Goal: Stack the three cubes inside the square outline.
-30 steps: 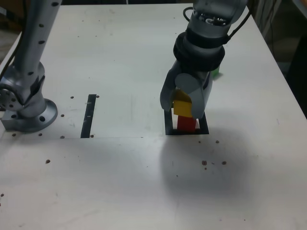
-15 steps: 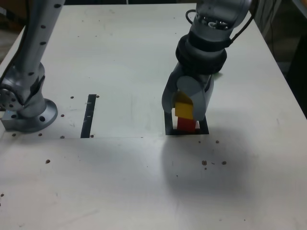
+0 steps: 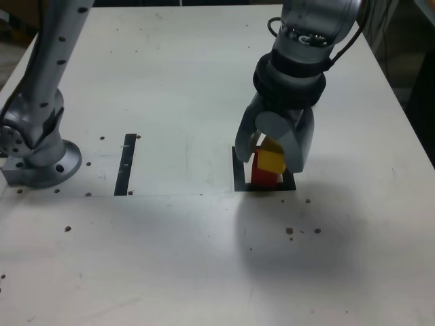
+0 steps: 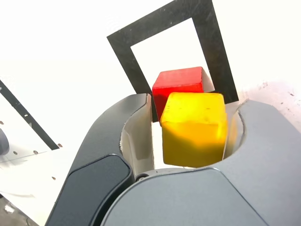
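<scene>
The red cube (image 3: 264, 178) (image 4: 179, 82) stands inside the square outline (image 3: 238, 178) (image 4: 160, 22), toward its near side. Above it the yellow cube (image 3: 272, 163) (image 4: 194, 129) is turned askew and shifted toward the exterior view's right; I cannot tell whether it rests fully on the red one. My gripper (image 3: 270, 157) (image 4: 193, 101) straddles the yellow cube with its jaws open. In the wrist view the cube lies against one jaw, and a clear gap shows between it and the other.
A thin black strip (image 3: 126, 163) (image 4: 23, 117) lies on the white table at the exterior view's left. The arm's base (image 3: 37, 153) stands further left. Small dark specks dot the table near the front.
The jaws have spread apart from the yellow cube, which now sits lower, twisted and shifted right over the red cube. The wrist has moved slightly to the exterior view's right.
</scene>
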